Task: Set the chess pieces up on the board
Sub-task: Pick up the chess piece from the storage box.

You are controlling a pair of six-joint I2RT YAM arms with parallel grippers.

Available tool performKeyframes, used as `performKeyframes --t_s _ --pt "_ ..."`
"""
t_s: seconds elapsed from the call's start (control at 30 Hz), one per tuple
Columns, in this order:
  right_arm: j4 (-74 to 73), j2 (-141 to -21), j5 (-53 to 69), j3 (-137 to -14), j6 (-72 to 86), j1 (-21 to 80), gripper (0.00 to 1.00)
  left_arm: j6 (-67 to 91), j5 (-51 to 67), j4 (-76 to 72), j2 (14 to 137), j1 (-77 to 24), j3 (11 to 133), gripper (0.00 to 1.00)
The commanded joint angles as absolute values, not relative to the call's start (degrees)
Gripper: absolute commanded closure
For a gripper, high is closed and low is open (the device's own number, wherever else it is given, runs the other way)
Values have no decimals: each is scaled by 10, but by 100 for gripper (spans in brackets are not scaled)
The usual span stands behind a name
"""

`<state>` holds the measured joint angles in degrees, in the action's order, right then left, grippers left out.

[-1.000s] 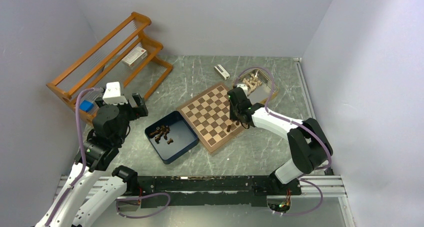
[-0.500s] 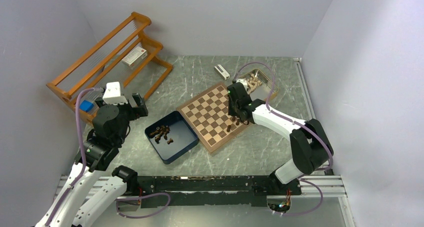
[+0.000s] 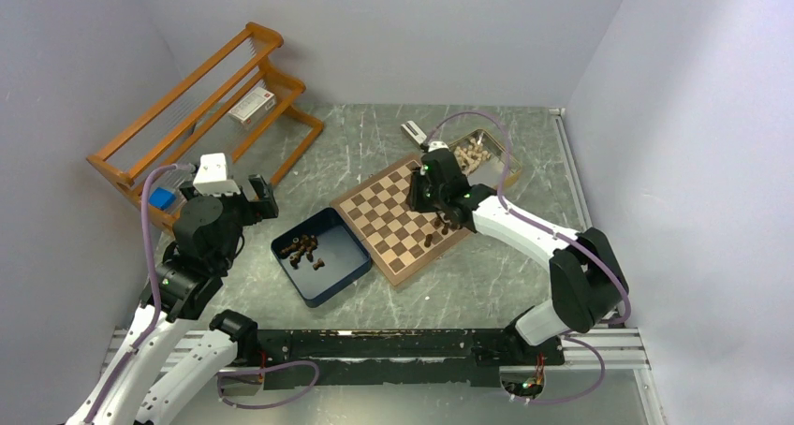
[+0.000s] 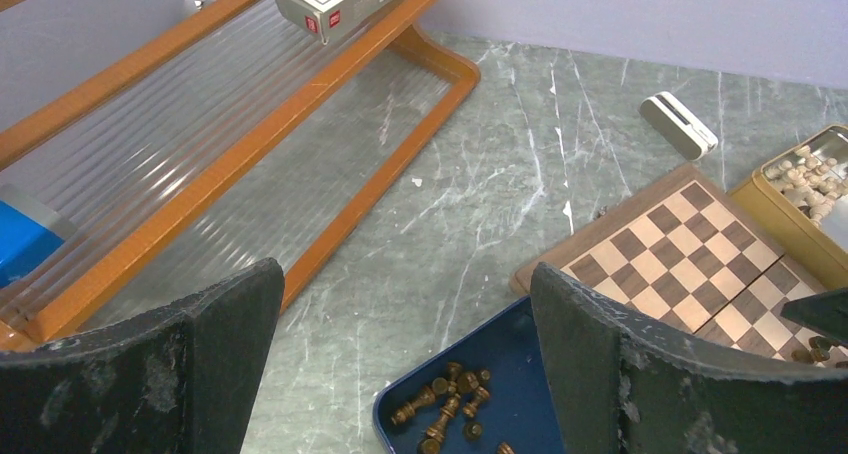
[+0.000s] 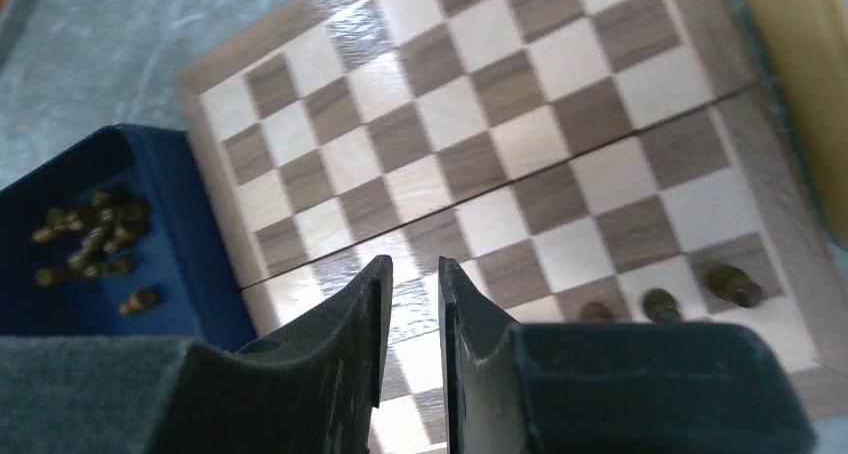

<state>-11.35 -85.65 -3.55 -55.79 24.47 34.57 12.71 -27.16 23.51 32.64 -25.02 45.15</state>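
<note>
Hovering over board, R gripper is noted w/ jaws a slit apart, empty. Dark chess pieces are heaped in blue box to its left; L gripper, wide open, is judged nearer.

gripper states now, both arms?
Left gripper: wide open, empty.
Right gripper: only a narrow gap, nothing held.

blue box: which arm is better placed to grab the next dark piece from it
Probably left: the left fingers stand wide open with the blue box just ahead; the right fingers are barely open over the board.
</note>
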Motion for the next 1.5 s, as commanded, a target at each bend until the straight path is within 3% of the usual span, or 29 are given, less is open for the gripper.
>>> performKeyframes --t_s 0.0,0.63,1.47 --pt "-83 -858 -5 -598 258 392 73 118 -263 217 327 -252 454 2" --pt "-51 -1059 -62 -755 263 618 72 129 -314 239 314 -249 469 2" --pt "-89 -1219 -82 -875 250 662 70 134 -330 252 308 -250 475 2"
